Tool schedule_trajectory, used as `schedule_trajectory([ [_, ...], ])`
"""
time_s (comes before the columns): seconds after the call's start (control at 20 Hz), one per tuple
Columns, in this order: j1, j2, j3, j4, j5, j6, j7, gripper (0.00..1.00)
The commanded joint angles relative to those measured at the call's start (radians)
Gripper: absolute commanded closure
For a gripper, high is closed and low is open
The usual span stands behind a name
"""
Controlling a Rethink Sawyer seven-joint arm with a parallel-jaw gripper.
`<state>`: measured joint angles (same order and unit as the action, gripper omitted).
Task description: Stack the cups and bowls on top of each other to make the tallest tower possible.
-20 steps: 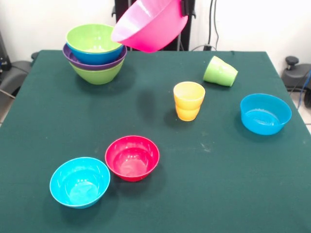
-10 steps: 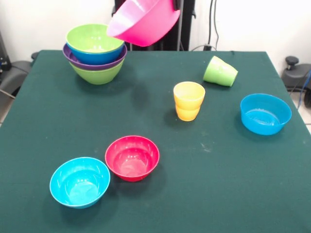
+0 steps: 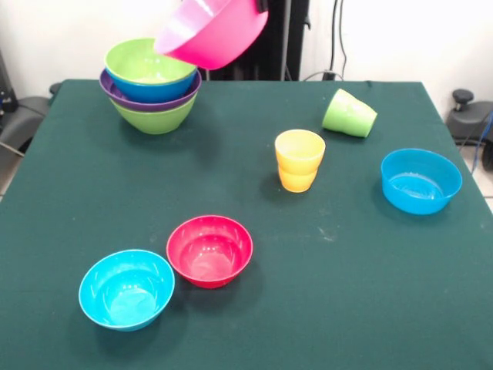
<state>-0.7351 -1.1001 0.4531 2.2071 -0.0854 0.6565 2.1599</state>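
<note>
Pink bowl (image 3: 216, 32) hangs tilted at the top edge, above and just beside the tower (image 3: 152, 83) of green, blue and purple bowls. Only a dark sliver of the gripper (image 3: 263, 5) shows at its rim; whether it pinches is unclear. No writing is legible on anything.

A huge glossy pink plastic bowl (image 3: 214, 32) hangs tilted above the bench (image 3: 308, 308), beside the nested bowl tower (image 3: 151, 85).

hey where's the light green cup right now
In the front view the light green cup lies tipped on its side toward the table's far right, just behind and right of the upright yellow cup.
</note>
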Motion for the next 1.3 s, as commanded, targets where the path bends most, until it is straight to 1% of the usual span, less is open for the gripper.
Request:
schedule_trajectory([
  [0.05,-0.056,0.064,0.095,0.065,-0.129,-0.085,-0.221,1.0],
  [0.25,-0.109,0.055,0.131,0.089,-0.152,-0.081,-0.222,1.0],
  [0.55,-0.195,0.08,0.173,0.102,-0.209,-0.087,-0.225,1.0],
  [0.85,-0.261,0.101,0.203,0.127,-0.264,-0.108,-0.205,1.0],
  [1.0,-0.276,0.12,0.211,0.126,-0.295,-0.118,-0.185,1.0],
  [1.3,-0.305,0.139,0.228,0.13,-0.328,-0.124,-0.163,1.0],
])
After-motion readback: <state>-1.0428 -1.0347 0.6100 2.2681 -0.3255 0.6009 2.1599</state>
